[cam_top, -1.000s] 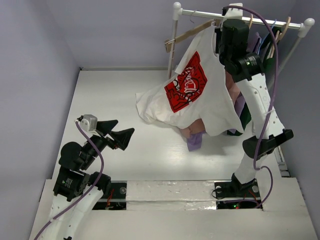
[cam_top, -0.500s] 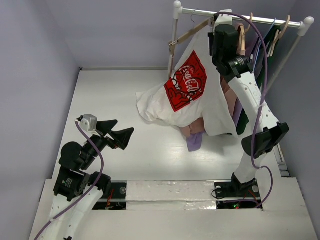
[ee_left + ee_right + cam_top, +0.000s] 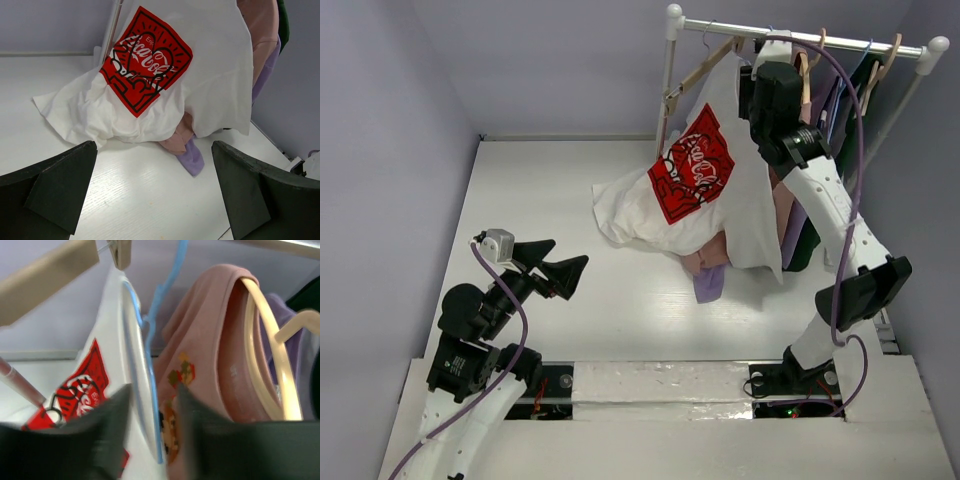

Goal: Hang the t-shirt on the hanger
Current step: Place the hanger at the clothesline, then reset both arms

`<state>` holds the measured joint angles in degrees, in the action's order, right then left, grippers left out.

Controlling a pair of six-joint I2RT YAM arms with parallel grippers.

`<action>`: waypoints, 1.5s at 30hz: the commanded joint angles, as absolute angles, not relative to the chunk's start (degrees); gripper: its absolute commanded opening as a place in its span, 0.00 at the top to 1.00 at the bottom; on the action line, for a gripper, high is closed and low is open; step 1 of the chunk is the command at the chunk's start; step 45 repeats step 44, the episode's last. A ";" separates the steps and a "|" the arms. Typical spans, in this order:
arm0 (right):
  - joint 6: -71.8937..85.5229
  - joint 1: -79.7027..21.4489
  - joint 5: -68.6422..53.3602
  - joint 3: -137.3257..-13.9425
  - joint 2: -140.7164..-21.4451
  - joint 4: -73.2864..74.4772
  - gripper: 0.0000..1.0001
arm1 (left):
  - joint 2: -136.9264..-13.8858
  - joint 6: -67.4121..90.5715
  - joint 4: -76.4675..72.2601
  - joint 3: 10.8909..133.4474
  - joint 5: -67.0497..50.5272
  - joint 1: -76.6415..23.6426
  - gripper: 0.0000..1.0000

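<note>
Right end effector [image 3: 152,395] blurred, parted around hanger [image 3: 148,355]; t-shirt [image 3: 107,325] partly hidden; left end effector [image 3: 154,150] spread.

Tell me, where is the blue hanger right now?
In the right wrist view, the light-blue wire hanger hangs mid-frame, against the collar of the white t-shirt on its left, with the pink shirt on its right.

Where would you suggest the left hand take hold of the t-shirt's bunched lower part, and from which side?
I would pinch the loose corner of the t-shirt, which sticks out on the table at the heap's left end. Come in low from the left: the open left hand faces it, and nothing covers that corner.
</note>
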<state>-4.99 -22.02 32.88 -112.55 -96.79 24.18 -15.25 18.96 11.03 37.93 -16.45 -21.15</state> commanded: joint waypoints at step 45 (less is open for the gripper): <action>21.18 -21.36 7.91 -49.40 -1.40 15.21 0.00 | -13.00 19.51 4.40 42.54 -4.83 -20.92 0.01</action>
